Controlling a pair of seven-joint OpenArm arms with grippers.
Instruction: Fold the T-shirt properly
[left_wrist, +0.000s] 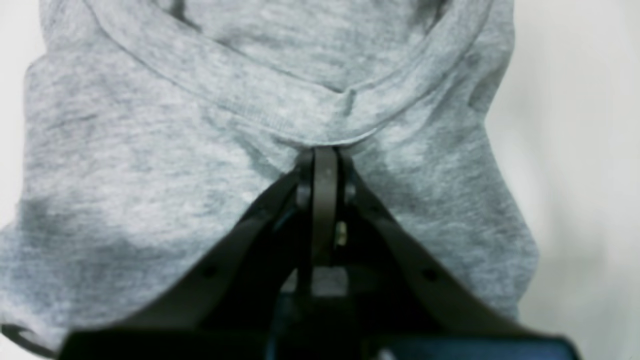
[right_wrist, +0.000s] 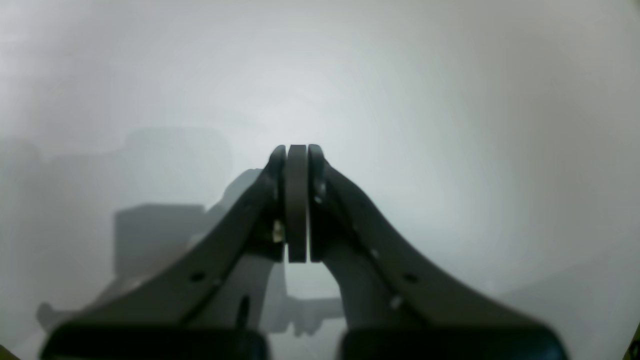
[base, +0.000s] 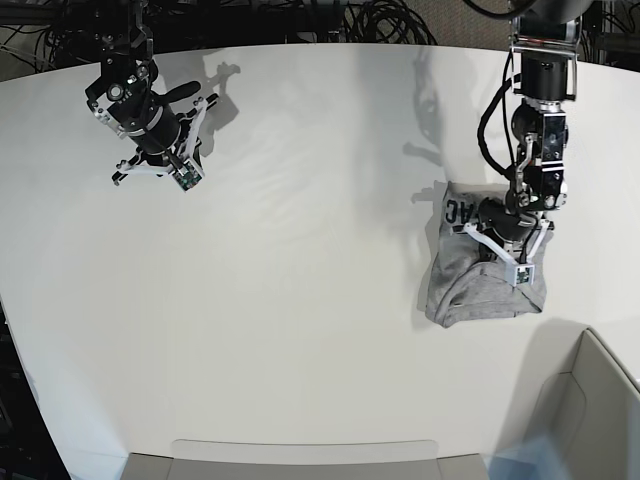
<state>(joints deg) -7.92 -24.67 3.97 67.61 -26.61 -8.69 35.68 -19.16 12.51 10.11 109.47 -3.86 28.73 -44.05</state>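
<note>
A broad, smooth white tabletop stretches open between the two black robot arms, offering wide passage across its middle. At one side, the folded heather-grey cotton T-shirt blocks the way, with the black left gripper over it. Near the T-shirt, a grey box-like bin bounds the table's corner. Bare surface surrounds the black right gripper.
</note>
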